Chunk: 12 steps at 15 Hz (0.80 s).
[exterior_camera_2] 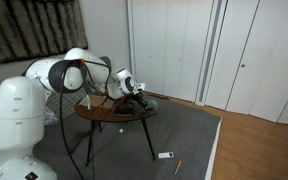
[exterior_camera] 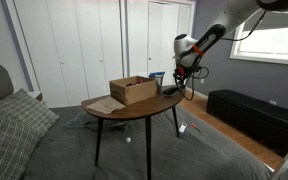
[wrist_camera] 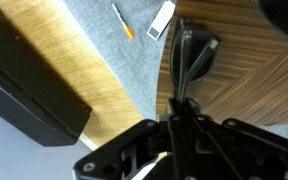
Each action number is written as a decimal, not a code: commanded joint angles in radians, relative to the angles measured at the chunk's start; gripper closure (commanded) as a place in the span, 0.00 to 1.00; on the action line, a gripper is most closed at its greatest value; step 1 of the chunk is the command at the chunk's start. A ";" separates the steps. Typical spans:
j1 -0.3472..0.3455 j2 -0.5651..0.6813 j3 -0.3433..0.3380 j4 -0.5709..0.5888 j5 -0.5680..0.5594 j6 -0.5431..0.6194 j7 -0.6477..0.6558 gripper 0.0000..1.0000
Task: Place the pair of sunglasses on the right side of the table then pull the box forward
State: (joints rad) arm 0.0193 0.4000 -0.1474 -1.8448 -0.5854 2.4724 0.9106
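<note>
The dark pair of sunglasses [wrist_camera: 192, 48] is held over the end of the brown wooden table [wrist_camera: 254, 70], near its rounded edge. My gripper [wrist_camera: 178, 104] stands right over them with its fingers closed together on the frame. In an exterior view a separate black object sits low at the table's end under the gripper [exterior_camera: 179, 78]. The cardboard box [exterior_camera: 132, 90] stands open at the middle of the table [exterior_camera: 134, 108], a little apart from the gripper. In an exterior view the gripper [exterior_camera_2: 136, 92] is over the table [exterior_camera_2: 104, 112]; the box is hidden by my arm.
A flat tan sheet [exterior_camera: 102, 104] lies beside the box. On the grey carpet below are a white object [wrist_camera: 161, 20] and an orange pen [wrist_camera: 124, 22]. A long black bench [exterior_camera: 249, 112] stands beyond the table's end. A cushioned seat [exterior_camera: 14, 125] is on the opposite side.
</note>
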 commanded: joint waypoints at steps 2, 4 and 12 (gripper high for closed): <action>0.029 0.060 -0.023 0.085 0.065 -0.078 -0.005 0.99; 0.037 0.072 -0.027 0.104 0.080 -0.117 -0.008 0.99; 0.047 0.025 -0.019 0.125 0.141 -0.186 -0.039 0.28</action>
State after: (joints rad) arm 0.0466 0.4627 -0.1597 -1.7304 -0.4806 2.3436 0.9047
